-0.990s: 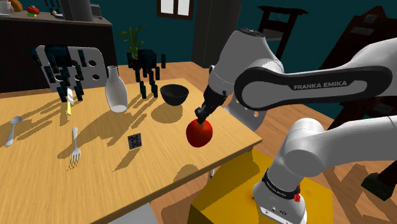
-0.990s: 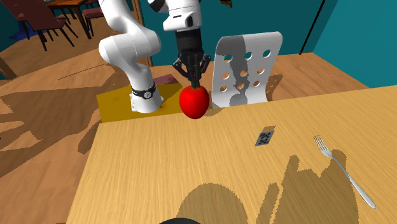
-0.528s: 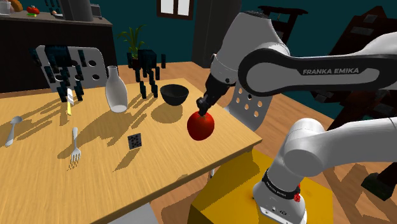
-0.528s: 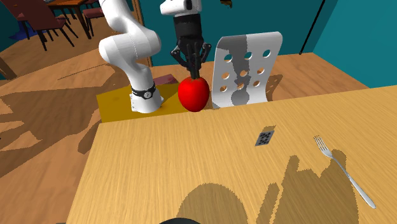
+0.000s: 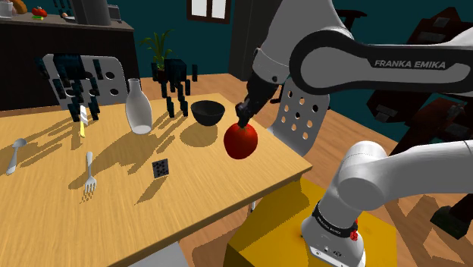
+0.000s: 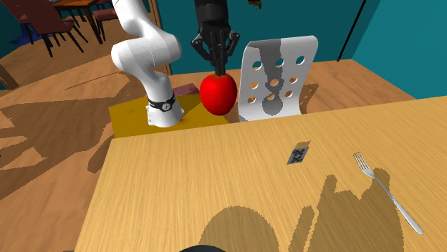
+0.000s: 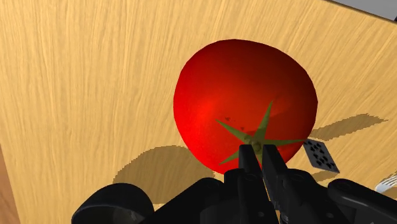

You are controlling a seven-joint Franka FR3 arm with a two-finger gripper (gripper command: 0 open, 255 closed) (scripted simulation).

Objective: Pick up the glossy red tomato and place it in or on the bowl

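The glossy red tomato (image 5: 240,142) hangs in the air above the wooden table (image 5: 114,205), near its edge on the shoulder view's right. My black gripper (image 5: 243,121) is shut on the tomato's green stem. The wrist view has both fingers pinching the stem at the top of the tomato (image 7: 245,102), with the gripper (image 7: 257,153) right over it. From the second exterior view the tomato (image 6: 218,93) dangles under the gripper (image 6: 218,69), lifted well off the table. The black bowl (image 5: 207,112) stands upright on the table, beyond the tomato toward the shoulder view's upper left.
A white bottle (image 5: 138,108) stands left of the bowl. A fork (image 5: 89,171), a spoon (image 5: 15,152) and a small flat card with black pips (image 5: 160,168) lie on the table. A white perforated chair back (image 5: 303,121) rises just behind the arm. Dark racks (image 5: 174,83) stand at the table's far side.
The gripper has risen with the tomato in it, carrying it higher above the table and slightly toward the chair back. The grip on the stem is unchanged.
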